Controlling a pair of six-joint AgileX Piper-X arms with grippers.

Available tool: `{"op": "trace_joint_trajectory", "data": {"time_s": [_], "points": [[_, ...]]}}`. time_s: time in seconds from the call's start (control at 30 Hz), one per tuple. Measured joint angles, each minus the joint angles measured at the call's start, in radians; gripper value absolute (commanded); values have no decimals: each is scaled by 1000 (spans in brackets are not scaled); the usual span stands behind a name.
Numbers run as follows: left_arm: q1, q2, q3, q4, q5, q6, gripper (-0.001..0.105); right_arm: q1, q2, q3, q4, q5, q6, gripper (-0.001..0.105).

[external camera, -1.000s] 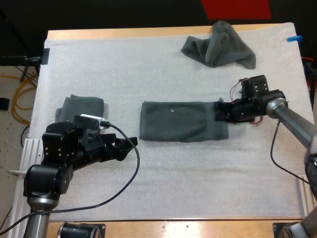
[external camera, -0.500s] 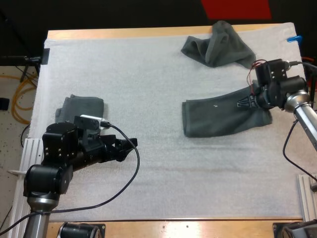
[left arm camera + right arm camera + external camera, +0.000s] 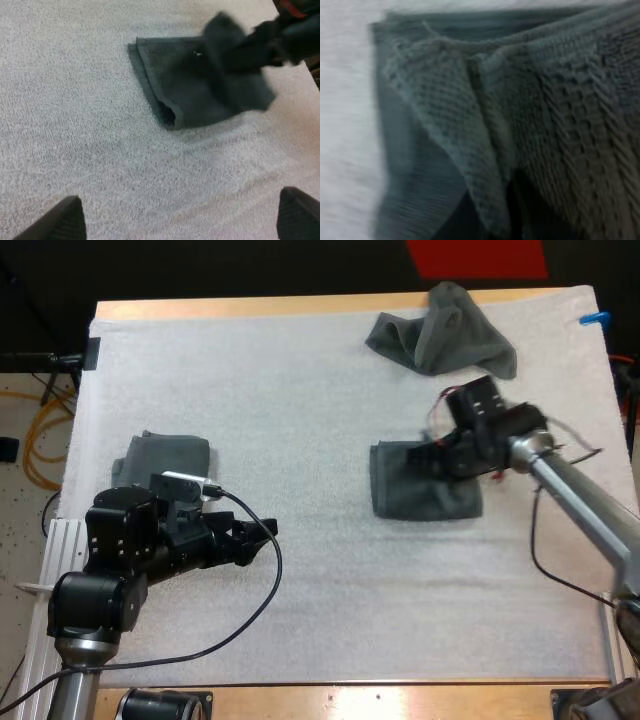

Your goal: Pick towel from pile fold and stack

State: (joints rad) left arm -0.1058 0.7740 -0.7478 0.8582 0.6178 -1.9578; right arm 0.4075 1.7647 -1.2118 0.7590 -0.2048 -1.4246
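Observation:
A dark grey-green towel [image 3: 420,488] lies on the white mat [image 3: 300,390], doubled over into a short rectangle. My right gripper [image 3: 437,457] sits over its upper right part, shut on the towel's end, which it holds above the lower layer. Seen from the right wrist, the towel's ribbed fold [image 3: 470,125] hangs close in front. From the left wrist, the towel [image 3: 185,95] lies ahead with the right gripper [image 3: 280,40] at its far edge. My left gripper [image 3: 257,536] rests open at the mat's left, its fingers [image 3: 65,220] wide apart over bare mat.
A crumpled towel [image 3: 445,332] lies at the far side of the mat. A folded towel stack [image 3: 165,455] sits at the left, just behind my left arm. Bare mat spreads between the left gripper and the doubled towel.
The right gripper dragged the towel to the right, then carried its end back to the left over the rest, halving its length. The left arm has not moved.

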Motion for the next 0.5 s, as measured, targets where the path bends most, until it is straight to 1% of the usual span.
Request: {"op": "trace_joint_trajectory", "data": {"time_s": [0.17,0.27,0.33,0.4,0.43,0.47,0.5], "points": [[0,0,0,0,0,0,75,33,52,0,-123,-51,104,0],[0,0,0,0,0,0,75,33,59,0,-151,-76,121,0],[0,0,0,0,0,0,75,33,58,0,-159,-77,124,8],[0,0,0,0,0,1,75,33,58,0,-172,-88,124,28],[0,0,0,0,0,5,75,33,58,0,-182,-102,127,35],[0,0,0,0,0,6,75,33,58,0,-192,-123,128,50],[0,0,0,0,0,6,75,33,58,0,-200,-157,130,60]]}}
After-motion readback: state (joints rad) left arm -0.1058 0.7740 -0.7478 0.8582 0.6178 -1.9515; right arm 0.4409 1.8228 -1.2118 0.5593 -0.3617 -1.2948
